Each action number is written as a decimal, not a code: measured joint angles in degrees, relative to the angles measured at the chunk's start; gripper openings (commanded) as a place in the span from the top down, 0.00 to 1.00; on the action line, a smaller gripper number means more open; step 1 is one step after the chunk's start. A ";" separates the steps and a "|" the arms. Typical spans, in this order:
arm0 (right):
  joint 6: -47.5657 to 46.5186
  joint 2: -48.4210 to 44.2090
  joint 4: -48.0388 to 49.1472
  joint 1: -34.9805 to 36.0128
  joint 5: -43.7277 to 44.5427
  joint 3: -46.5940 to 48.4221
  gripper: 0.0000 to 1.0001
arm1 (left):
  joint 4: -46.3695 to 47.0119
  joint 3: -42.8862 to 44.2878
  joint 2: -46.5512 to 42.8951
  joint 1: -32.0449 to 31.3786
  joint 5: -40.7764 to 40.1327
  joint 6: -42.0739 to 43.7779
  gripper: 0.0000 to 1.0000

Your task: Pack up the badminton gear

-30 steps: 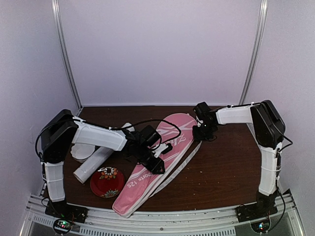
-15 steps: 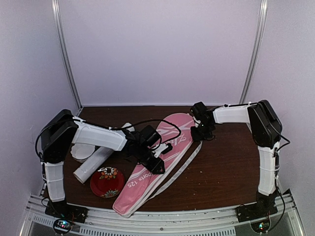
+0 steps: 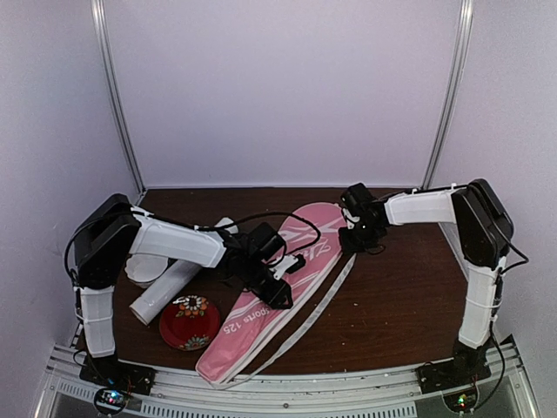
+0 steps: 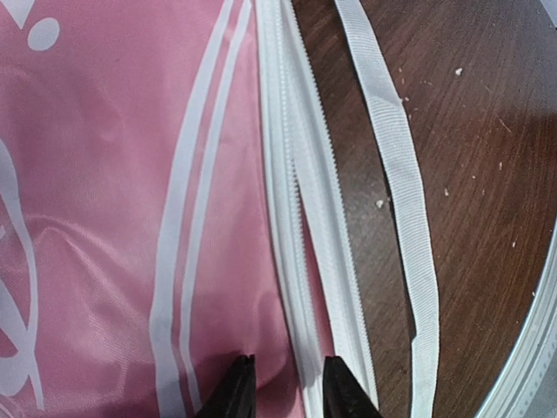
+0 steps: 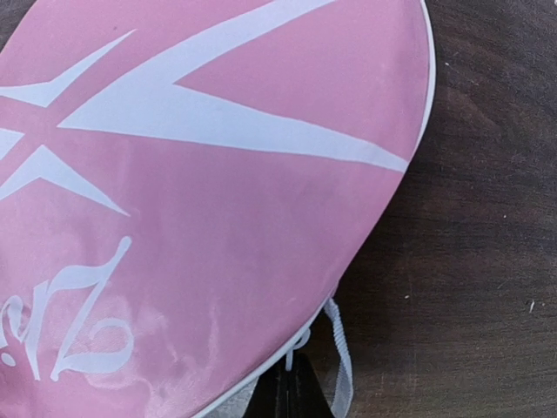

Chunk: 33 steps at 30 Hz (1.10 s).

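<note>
A dark wooden counter (image 3: 400,296) seen from above, with a long pink fabric bag with white lettering (image 3: 244,335) lying slantwise on it. The bag's narrow end sits by the near edge, left of the middle, and its broad rounded end points toward the far edge.

The left pincer (image 4: 289,387) sits halfway along the bag's right side, its fingers part open and straddling the white zip seam (image 4: 291,218). This looks meant to hold the bag steady.

The right pincer (image 5: 293,392) is at the broad end, pressed together on the white rim where a small white cord loop (image 5: 341,366) hangs. It is probably after the zip pull, though whether it has caught it cannot be told.

A loose white webbing strap (image 4: 392,174) trails on the wood beside the seam. No racquets or shuttlecocks show; they may be inside.

Toward the left edge lie a long white cardboard tube (image 3: 174,283) and a red floral plate (image 3: 189,322) — both apart from the bag.
</note>
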 measured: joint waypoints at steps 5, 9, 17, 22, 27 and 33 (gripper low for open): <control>0.04 -1.05 0.81 1.25 -1.11 -1.79 1.00 | 0.02 0.74 0.59 0.00 0.50 -0.24 0.71; 0.13 -1.25 1.49 2.32 -2.34 -3.56 1.00 | 0.42 1.31 1.18 0.02 1.01 -0.61 0.71; 1.01 -2.60 2.45 4.00 -4.37 -5.57 1.00 | 0.68 2.05 1.84 0.07 1.88 -1.11 0.68; 1.84 -2.86 2.67 2.80 -5.75 -5.66 1.00 | 0.85 2.03 1.51 0.07 2.19 -1.70 0.54; 1.86 -2.82 1.90 1.38 -6.34 -4.02 1.00 | 0.22 1.16 -2.19 0.07 0.11 -2.45 0.49; 1.86 -1.68 1.49 -0.26 -7.08 -0.87 1.00 | -2.05 -4.24 -14.69 0.37 -5.14 -3.21 0.46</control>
